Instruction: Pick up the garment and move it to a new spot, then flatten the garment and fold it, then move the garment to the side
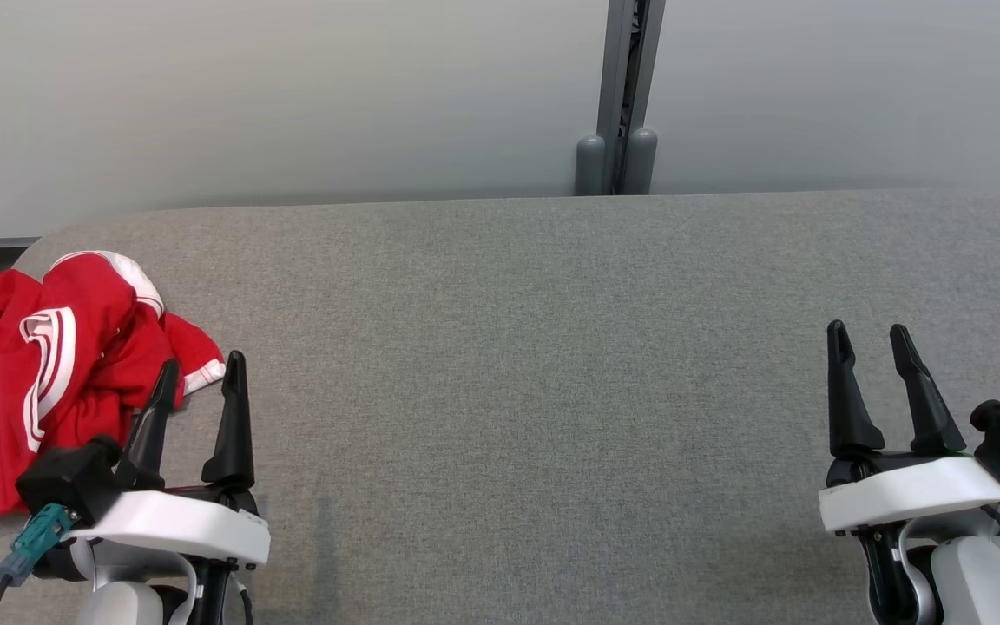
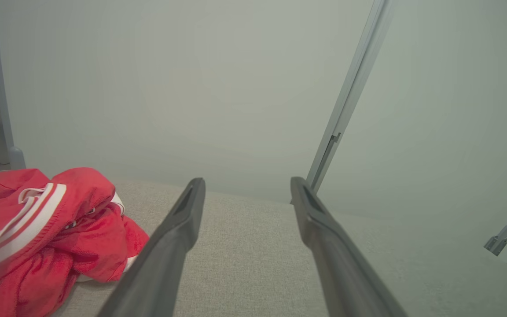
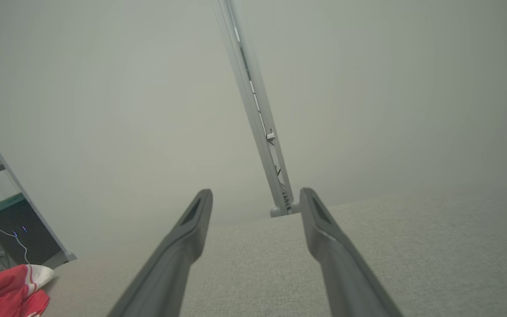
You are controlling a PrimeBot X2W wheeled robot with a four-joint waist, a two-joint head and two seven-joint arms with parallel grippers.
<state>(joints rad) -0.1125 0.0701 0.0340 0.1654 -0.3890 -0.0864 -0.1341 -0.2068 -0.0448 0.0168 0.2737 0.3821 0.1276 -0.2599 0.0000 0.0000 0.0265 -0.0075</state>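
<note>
Left pincer, right pincer spread, empty; garment beside left; right wrist: dark cabinet.

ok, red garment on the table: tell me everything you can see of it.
The red garment with white stripes and white trim looks like thin sportswear fabric. It lies crumpled in a loose, unfolded heap at the left end of the grey fabric-covered table, and part of it runs past the head view's left edge. The open left gripper stands just right of it, holding nothing. Its nearer finger does not touch the cloth.
</note>
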